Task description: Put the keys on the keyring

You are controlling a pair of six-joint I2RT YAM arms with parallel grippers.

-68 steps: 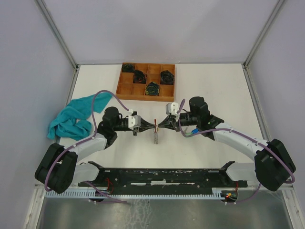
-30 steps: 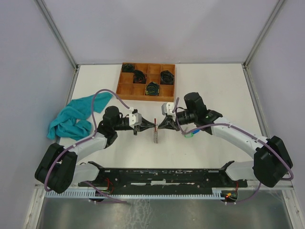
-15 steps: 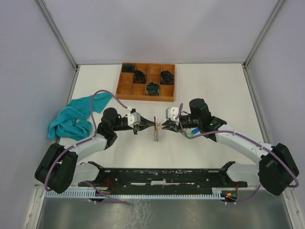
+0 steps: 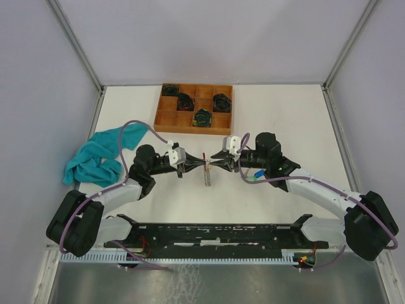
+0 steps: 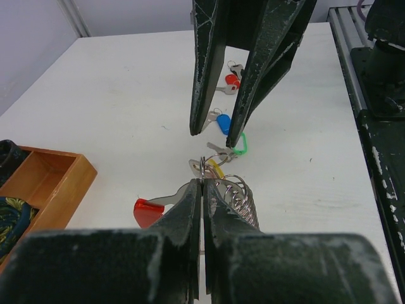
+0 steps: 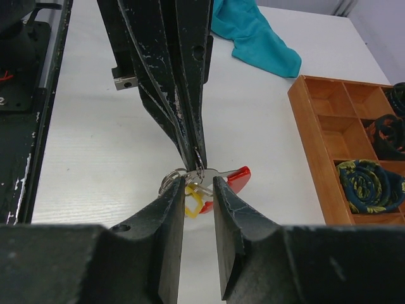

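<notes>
While my left gripper (image 5: 202, 183) clamps the keyring (image 5: 203, 164), my right gripper (image 6: 198, 190) stands open around it.
From above, I reach inward from both sides well above the counter (image 4: 285, 114), grippers tip to tip, the keyring too small to read. My left wrist view, unlike the right, shows a blue-tagged key (image 5: 223, 123) and a green-tagged key (image 5: 239, 144) lying on the counter beyond; both wrist views show a red-tagged key (image 6: 237, 177) and a yellow tag (image 6: 193, 193) at the keyring.

keyring (image 5: 203, 168): silver, pinched in left gripper (image 5: 201, 183), red-tagged key (image 5: 147, 211) and yellow-tagged key (image 5: 216, 170) hanging at it | green-tagged key (image 5: 239, 144), blue-tagged key (image 5: 223, 123): loose, flat on counter (image 5: 126, 95)
</notes>
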